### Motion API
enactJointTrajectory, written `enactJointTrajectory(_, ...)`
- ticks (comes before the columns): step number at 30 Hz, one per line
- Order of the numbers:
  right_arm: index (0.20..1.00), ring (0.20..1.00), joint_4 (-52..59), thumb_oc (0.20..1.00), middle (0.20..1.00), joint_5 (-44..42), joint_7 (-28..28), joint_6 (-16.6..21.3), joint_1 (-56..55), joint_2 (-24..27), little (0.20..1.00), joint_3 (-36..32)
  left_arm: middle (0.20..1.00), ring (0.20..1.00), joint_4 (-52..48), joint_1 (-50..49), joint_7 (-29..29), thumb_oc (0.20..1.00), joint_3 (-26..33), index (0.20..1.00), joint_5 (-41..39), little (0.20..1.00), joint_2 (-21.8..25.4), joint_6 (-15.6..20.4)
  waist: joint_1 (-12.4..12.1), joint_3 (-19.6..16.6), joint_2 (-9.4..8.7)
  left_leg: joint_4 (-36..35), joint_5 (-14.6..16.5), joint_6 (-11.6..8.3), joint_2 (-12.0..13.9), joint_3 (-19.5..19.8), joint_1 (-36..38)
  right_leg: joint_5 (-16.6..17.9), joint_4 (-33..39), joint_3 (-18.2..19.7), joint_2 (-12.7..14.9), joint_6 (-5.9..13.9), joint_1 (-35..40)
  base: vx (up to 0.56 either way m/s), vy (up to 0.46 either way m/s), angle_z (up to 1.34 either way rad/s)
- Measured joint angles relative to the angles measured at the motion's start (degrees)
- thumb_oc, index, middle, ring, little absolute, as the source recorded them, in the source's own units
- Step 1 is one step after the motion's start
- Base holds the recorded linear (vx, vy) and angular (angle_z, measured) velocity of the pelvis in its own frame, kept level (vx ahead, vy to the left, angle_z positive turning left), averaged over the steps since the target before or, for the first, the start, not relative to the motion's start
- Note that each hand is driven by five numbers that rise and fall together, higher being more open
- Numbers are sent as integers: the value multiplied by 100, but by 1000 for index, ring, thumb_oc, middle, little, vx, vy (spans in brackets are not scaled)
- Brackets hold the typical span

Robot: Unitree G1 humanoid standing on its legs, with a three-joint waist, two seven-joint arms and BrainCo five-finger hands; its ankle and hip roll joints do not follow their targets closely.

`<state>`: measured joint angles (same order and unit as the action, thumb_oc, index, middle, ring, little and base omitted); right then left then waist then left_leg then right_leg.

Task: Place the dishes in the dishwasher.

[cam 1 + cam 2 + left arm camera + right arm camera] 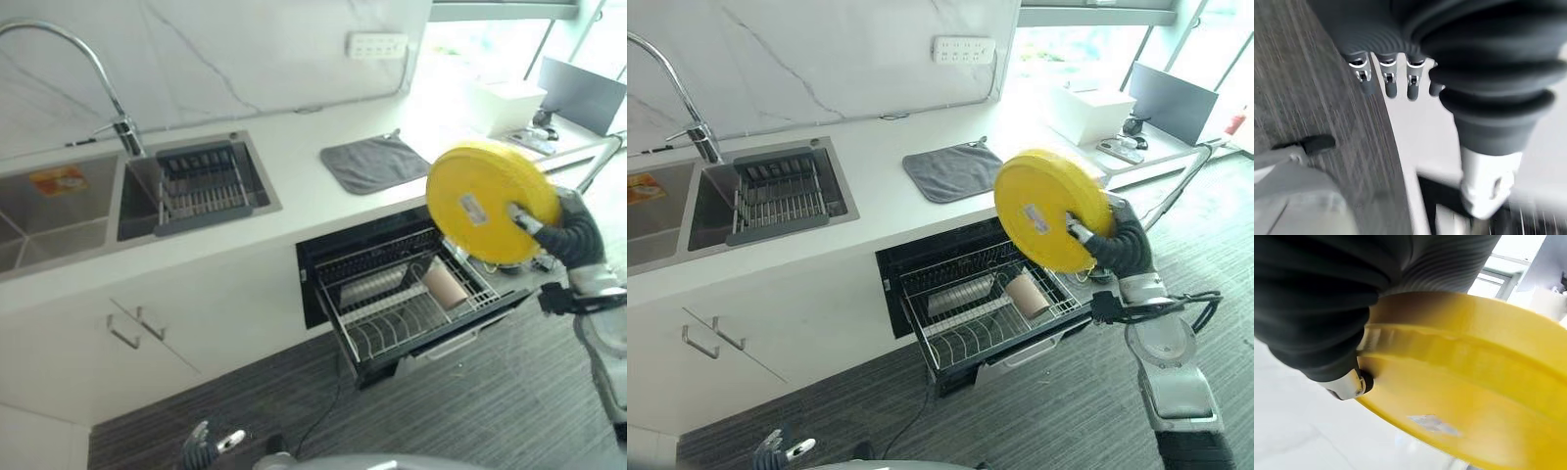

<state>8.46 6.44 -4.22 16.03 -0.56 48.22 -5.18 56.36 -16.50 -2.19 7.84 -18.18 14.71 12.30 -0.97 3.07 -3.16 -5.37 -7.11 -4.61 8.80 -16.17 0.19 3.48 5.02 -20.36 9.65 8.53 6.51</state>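
Observation:
A yellow plate (pixel 482 199) with a small white sticker on its underside hangs tilted in the air above the pulled-out dishwasher rack (pixel 402 313). My right hand (pixel 554 230) is shut on the plate's right rim, thumb on the underside. The same plate (pixel 1474 382) shows close up in the right wrist view. A tan cup (pixel 444 285) lies on its side in the wire rack. My left hand (pixel 201 448) hangs well above the floor, its fingers (pixel 1388 81) straight and holding nothing.
A white counter (pixel 294 196) carries a double sink with a wire drying rack (pixel 201 186), a curved tap (pixel 113 98) and a grey mat (pixel 372 162). White cabinet doors with handles (pixel 137 328) stand left of the dishwasher. The floor is dark striped carpet (pixel 470 411).

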Motion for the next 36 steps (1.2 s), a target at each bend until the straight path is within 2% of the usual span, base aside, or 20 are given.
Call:
enactJointTrajectory(2, 200, 200, -6, 200, 200, 964, -90, 104, -20, 230, 200, 2, 1000, 1000, -25, -35, 24, 1000, 76, 1000, -98, 1000, 102, 7, -83, 0, -49, 0, -5, -7, 35, 21, -5, -20, 0, -28, -32, -10, 2, 34, -13, 11)
enactJointTrajectory(5, 200, 200, 117, 200, 200, 2237, -304, 616, 29, 567, 200, 257, 1000, 1000, -203, -70, 38, 1000, 55, 1000, -110, 1000, 174, 20, -108, -1, -56, 0, -4, -6, 5, 79, -10, -27, 0, -75, -13, -2, 24, 61, -20, 9)
enactJointTrajectory(6, 200, 200, 110, 200, 200, 2431, -314, 730, 29, 590, 200, 328, 1000, 1000, -241, -68, 33, 1000, 53, 1000, -109, 1000, 181, 27, -110, 0, -62, 0, -4, -6, 2, 93, -13, -27, 0, -86, -12, -4, 27, 63, -21, 6)
enactJointTrajectory(9, 200, 200, -108, 200, 200, 2527, -377, 827, 34, 674, 200, 559, 1000, 1000, -244, -80, 16, 1000, -121, 1000, -135, 1000, 225, 20, -123, 2, -60, 0, -4, -5, -1, 132, -6, -23, 1, -113, -18, -31, 59, 56, -24, 6)
enactJointTrajectory(14, 200, 200, -252, 200, 200, 2741, -497, 878, 32, 674, 200, 702, 1000, 1000, -239, -27, -16, 1000, -59, 1000, -566, 1000, 201, -139, -127, 12, -67, 0, -8, -2, -15, 259, 1, -127, -25, -228, -36, 18, 127, 6, 7, 11)
enactJointTrajectory(16, 200, 200, -364, 200, 200, 2739, -531, 952, 167, 682, 200, 791, 1000, 1000, -251, 51, -17, 1000, -68, 1000, -612, 1000, 208, -207, -140, 70, -38, 99, -36, 39, -15, 289, -21, -375, -551, -191, 8, 21, -97, -171, -51, 5)
enactJointTrajectory(17, 200, 200, -421, 200, 200, 2742, -550, 964, 369, 692, 200, 966, 1000, 1000, -253, 211, -12, 1000, -66, 1000, -820, 1000, 247, -225, -150, 242, -79, 563, 94, 6, 48, 340, -218, -616, -1092, -145, 96, -50, -311, -237, -57, 8)
enactJointTrajectory(18, 200, 200, -447, 200, 200, 2742, -599, 996, 527, 722, 200, 1091, 1000, 1000, -265, 353, 3, 1000, -68, 1000, -868, 1000, 272, -241, -153, 344, -28, 909, 218, -17, 119, 372, -428, -733, -1327, -128, 98, -96, -452, -225, -26, 3)
enactJointTrajectory(19, 200, 200, -479, 200, 200, 2745, -682, 1048, 896, 924, 200, 1258, 1000, 1000, -317, 581, 35, 1000, -76, 1000, -1074, 1000, 332, -280, -154, 583, -55, 1527, 464, -50, 277, 480, -793, -973, -1787, -83, 140, -235, -729, -103, 59, 5)
enactJointTrajectory(22, 200, 200, -588, 200, 200, 2846, -744, 1106, 1410, 1291, 200, 1426, 1000, 1000, -390, 875, 86, 1000, -60, 1000, -1254, 1000, 354, -362, -226, 948, 15, 2090, 759, -46, 377, 564, -1093, -1317, -2589, -29, 285, -347, -1110, -23, 63, 2)
enactJointTrajectory(23, 200, 200, -606, 200, 200, 2846, -757, 1093, 1441, 1372, 200, 1442, 1000, 1000, -388, 868, 90, 1000, -46, 1000, -1272, 1000, 355, -374, -235, 1035, 41, 2308, 906, -34, 373, 590, -1137, -1486, -2865, -14, 359, -304, -1135, 38, 37, 3)
enactJointTrajectory(24, 200, 200, -624, 200, 200, 2846, -757, 1087, 1423, 1361, 200, 1482, 1000, 1000, -376, 783, 98, 1000, -22, 1000, -1272, 1000, 365, -378, -247, 1054, 13, 2369, 967, -39, 344, 589, -1110, -1590, -2981, 22, 414, -254, -1117, 111, 49, 5)
enactJointTrajectory(26, 200, 200, -558, 200, 200, 2846, -812, 1125, 1225, 1358, 200, 1473, 1000, 1000, -364, 636, 132, 1000, 126, 1000, -1274, 1000, 375, -471, -261, 1078, -36, 2641, 1140, -4, 328, 603, -1101, -1688, -3182, 35, 492, -292, -1085, 105, 37, 3)
enactJointTrajectory(31, 200, 200, -698, 200, 200, 2882, -851, 1198, 957, 1265, 200, 1512, 1000, 1000, -559, 517, 161, 1000, 62, 1000, -1272, 1000, 391, -592, -287, 1102, -5, 3088, 1447, 92, 314, 605, -1119, -1795, -3395, 63, 604, -234, -962, 59, 42, 1)
enactJointTrajectory(36, 200, 200, -1064, 200, 200, 3069, -1066, 1150, 925, 1114, 200, 1868, 1000, 1000, -685, 494, 201, 1000, 59, 1000, -1271, 1000, 481, -659, -296, 1110, 3, 3377, 1644, 115, 310, 621, -1102, -1913, -3563, 73, 683, -192, -876, 66, 11, 2)
